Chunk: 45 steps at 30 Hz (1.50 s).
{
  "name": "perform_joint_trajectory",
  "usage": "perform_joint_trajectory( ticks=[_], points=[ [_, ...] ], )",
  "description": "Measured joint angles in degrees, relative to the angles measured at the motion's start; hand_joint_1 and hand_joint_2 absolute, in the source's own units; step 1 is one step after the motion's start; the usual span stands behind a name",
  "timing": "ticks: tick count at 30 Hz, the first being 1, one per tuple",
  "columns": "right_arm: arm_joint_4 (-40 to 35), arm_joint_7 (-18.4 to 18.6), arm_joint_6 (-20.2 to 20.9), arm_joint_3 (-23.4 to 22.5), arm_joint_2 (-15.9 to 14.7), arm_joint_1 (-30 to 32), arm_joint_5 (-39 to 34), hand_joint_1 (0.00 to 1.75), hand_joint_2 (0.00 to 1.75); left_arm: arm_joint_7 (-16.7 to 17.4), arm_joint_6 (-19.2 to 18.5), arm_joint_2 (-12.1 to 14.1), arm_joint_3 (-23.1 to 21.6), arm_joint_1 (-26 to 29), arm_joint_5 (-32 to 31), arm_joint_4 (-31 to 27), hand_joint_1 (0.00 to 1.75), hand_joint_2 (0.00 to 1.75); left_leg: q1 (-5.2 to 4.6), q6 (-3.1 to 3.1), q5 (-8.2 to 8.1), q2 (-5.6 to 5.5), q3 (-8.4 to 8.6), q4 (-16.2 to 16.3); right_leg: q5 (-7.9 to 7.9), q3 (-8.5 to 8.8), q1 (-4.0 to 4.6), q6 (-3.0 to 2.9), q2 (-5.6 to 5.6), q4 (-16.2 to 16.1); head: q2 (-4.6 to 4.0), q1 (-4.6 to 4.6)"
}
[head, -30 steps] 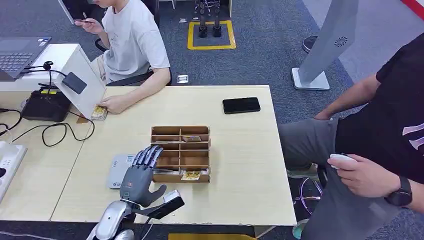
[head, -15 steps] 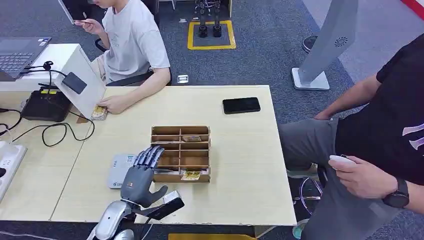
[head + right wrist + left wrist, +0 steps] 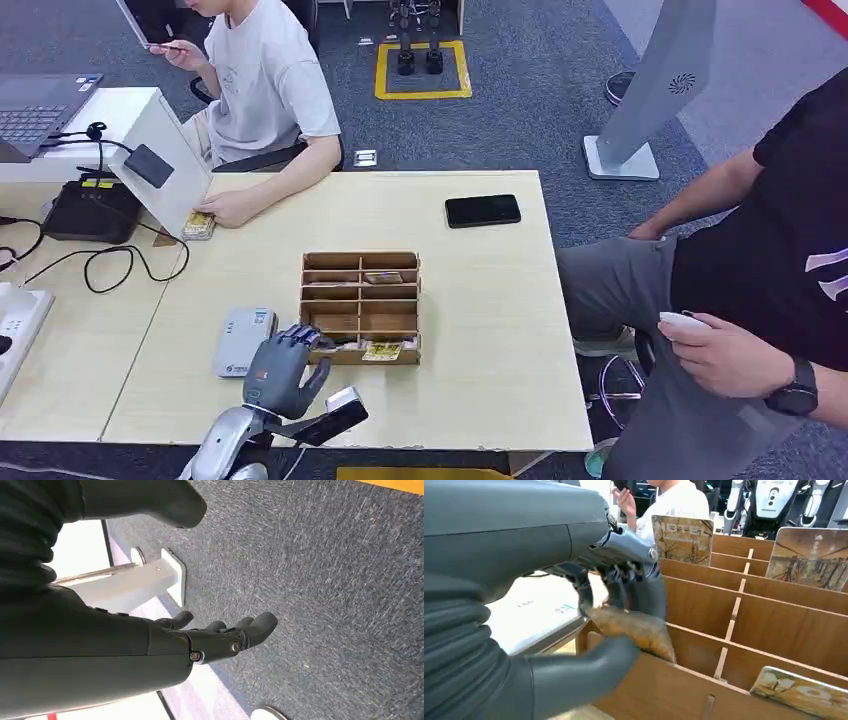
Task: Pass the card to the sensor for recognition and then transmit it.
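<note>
Left hand [image 3: 624, 605] pinching glossy card [image 3: 634, 630] in slotted wooden organiser [image 3: 774, 615]; right hand [image 3: 225, 635] loosely spread.

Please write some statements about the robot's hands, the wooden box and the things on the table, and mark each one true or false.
1. The left hand pinches a card at the box's near-left corner. True.
2. The right hand holds a card. False: it holds nothing and hangs above grey carpet.
3. A black phone lies on the table, beyond the box. True.
4. The box has no cards in it. False: a card stands in a far compartment and another in the nearest row.
5. The white reader lies to the right of the box. False: it lies to its left.
</note>
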Motion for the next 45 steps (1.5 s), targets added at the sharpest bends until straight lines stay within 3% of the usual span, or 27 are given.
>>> perform_joint_trajectory(
  ticks=[2, 4, 8, 12, 13, 14, 17, 19, 23, 26, 27, 28, 29, 30, 32, 34, 36, 40, 45],
  points=[
    [0.0, 0.0, 0.0, 0.0, 0.0, 0.0, 0.0, 0.0, 1.75, 0.0, 0.0, 0.0, 0.0, -0.1, 0.1, 0.0, 1.41, 1.75, 0.0, 0.0, 0.0, 0.0, 0.0, 0.0, 0.0, 0.0, 0.0, 0.0, 0.0, 0.0, 0.0, 0.0],
    [0.0, 0.0, 0.0, 0.0, 0.0, 0.0, 0.0, 0.0, 1.75, -0.1, 0.0, 0.0, 0.0, -0.1, 0.2, 0.1, 1.24, 1.75, 0.0, 0.0, 0.0, 0.01, 0.01, 0.0, 0.0, 0.0, 0.0, 0.0, 0.0, 0.0, 0.0, 0.0],
    [0.0, 0.0, 0.0, 0.0, 0.0, 0.0, 0.0, 0.0, 1.75, -0.2, 0.0, -0.1, 0.0, -0.1, 0.3, 0.1, 1.45, 1.75, 0.0, 0.0, 0.0, 0.0, 0.01, 0.0, 0.0, 0.0, 0.0, 0.0, 0.0, 0.0, 0.02, 0.0],
    [0.0, 0.0, 0.0, 0.0, 0.0, 0.0, 0.0, 0.0, 1.75, -0.2, 0.0, -0.3, 0.0, -0.1, 0.3, 0.2, 1.5, 1.75, 0.0, 0.0, 0.0, 0.0, 0.01, 0.0, 0.0, 0.0, 0.0, 0.0, -0.01, 0.0, 0.0, 0.0],
    [0.0, 0.0, 0.0, 0.0, 0.0, -0.1, 0.0, 0.0, 1.75, -0.2, 0.0, -0.3, 0.0, -0.1, 0.4, 0.2, 1.55, 1.75, 0.0, 0.0, 0.0, 0.0, 0.01, 0.0, 0.0, 0.0, 0.0, 0.0, -0.01, 0.0, 0.0, 0.0],
    [0.0, 0.0, 0.0, 0.0, 0.0, -0.1, 0.1, 0.0, 1.75, -0.2, 0.0, -0.3, 0.0, -0.1, 0.5, 0.2, 1.75, 1.75, 0.0, 0.0, 0.0, 0.0, 0.01, 0.0, 0.0, 0.0, 0.0, 0.0, -0.01, 0.0, 0.0, 0.0],
    [0.0, 0.0, 0.0, 0.0, 0.0, 0.0, 0.2, 0.0, 1.75, -1.2, -0.3, -0.3, 0.1, -0.1, 1.7, 0.2, 1.68, 1.75, 0.0, 0.0, 0.0, 0.0, 0.01, 0.0, 0.0, 0.0, 0.0, 0.0, -0.01, 0.0, 0.0, 0.0],
    [0.0, 0.0, 0.0, 0.0, 0.0, -0.1, 0.4, 0.0, 1.75, -2.5, -1.2, -0.2, 0.2, -0.1, 3.9, 0.2, 1.48, 1.75, 0.0, 0.0, 0.0, -0.01, 0.01, 0.0, 0.0, 0.01, 0.0, 0.0, -0.01, 0.0, 0.0, 0.0],
    [0.0, -0.2, 0.0, 0.0, 0.0, 0.0, 0.5, 0.0, 1.75, -5.0, -3.2, 0.3, 0.9, -0.1, 8.5, -0.8, 1.55, 1.75, 0.0, 0.0, 0.0, -0.01, 0.0, 0.0, 0.0, 0.01, 0.0, 0.0, -0.01, 0.0, 0.0, 0.02],
    [0.0, -0.5, 0.1, 0.0, 0.0, 0.0, 0.5, 0.0, 1.75, -6.7, -5.1, 3.3, 1.4, -0.5, 11.6, -4.8, 1.43, 1.75, 0.03, -0.02, 0.02, 0.0, 0.01, 0.0, 0.01, -0.01, 0.02, -0.01, 0.0, 0.0, 0.0, 0.02],
    [0.0, -0.7, 0.1, 0.0, 0.0, 0.0, 0.6, 0.0, 1.75, -6.9, -6.4, 5.4, 2.0, -1.0, 12.8, -7.1, 1.38, 1.75, 0.03, -0.02, 0.02, 0.0, 0.01, 0.0, 0.01, -0.01, 0.03, -0.01, 0.0, 0.0, 0.0, 0.0],
    [0.0, -0.7, 0.1, 0.0, 0.0, 0.0, 0.6, 0.0, 1.75, -7.3, -7.4, 6.6, 2.7, -1.6, 13.6, -8.9, 1.2, 1.75, 0.03, -0.03, 0.03, 0.0, 0.03, 0.0, 0.01, -0.02, 0.03, -0.01, 0.0, 0.0, 0.0, 0.0],
    [0.0, -1.0, 0.1, 0.0, 0.0, 0.1, 0.6, 0.0, 1.75, -7.7, -8.2, 8.1, 3.5, -2.2, 14.2, -10.4, 1.38, 1.75, 0.04, -0.03, 0.03, 0.0, 0.03, 0.0, 0.01, -0.01, 0.03, -0.02, 0.0, 0.0, 0.0, 0.0],
    [0.0, -1.1, 0.1, 0.0, 0.0, 0.1, 0.6, 0.0, 1.75, -8.0, -8.7, 9.3, 4.1, -2.8, 14.7, -11.9, 1.38, 1.75, 0.06, -0.04, 0.03, 0.0, 0.03, 0.0, 0.01, -0.01, 0.06, -0.02, -0.01, 0.0, 0.0, 0.0],
    [0.0, -1.5, 0.1, 0.0, 0.0, 0.1, 0.5, 0.0, 1.75, -8.8, -10.4, 12.7, 5.3, -4.8, 16.4, -15.9, 1.54, 1.75, 0.15, -0.07, 0.06, -0.01, 0.0, 0.0, 0.02, -0.01, 0.14, -0.04, -0.01, 0.0, 0.0, 0.02],
    [0.0, -1.7, 0.1, 0.0, 0.0, 0.1, 0.2, 0.0, 1.75, -9.4, -12.5, 16.2, 7.5, -7.0, 18.7, -20.1, 1.5, 1.75, 0.17, -0.09, 0.07, 0.01, 0.01, 0.0, 0.05, 0.0, 0.18, -0.09, 0.0, 0.0, 0.0, 0.0],
    [0.0, -1.9, 0.1, -0.1, 0.0, 0.2, 0.1, 0.0, 1.75, -9.7, -14.0, 18.9, 10.0, -8.5, 20.2, -22.8, 1.57, 1.75, 0.16, -0.09, 0.07, 0.02, 0.02, 0.0, 0.05, 0.0, 0.18, -0.09, 0.01, 0.0, 0.0, 0.0],
    [0.1, -2.1, 0.1, -0.1, 0.0, 0.3, 0.0, 0.0, 1.75, -9.6, -15.5, 23.2, 13.5, -9.9, 19.4, -26.8, 1.47, 1.75, 0.15, -0.09, 0.07, 0.02, 0.01, 0.0, 0.05, -0.01, 0.18, -0.09, 0.01, 0.0, 0.02, 0.0],
    [0.1, -2.2, 0.1, -0.5, 0.0, 0.3, -0.3, 0.0, 1.75, -8.8, -15.3, 25.7, 15.4, -10.4, 16.5, -28.4, 1.48, 1.75, 0.12, -0.09, 0.07, 0.0, 0.0, 0.0, 0.05, -0.01, 0.17, -0.08, 0.01, 0.0, 0.0, 0.0]
  ],
)
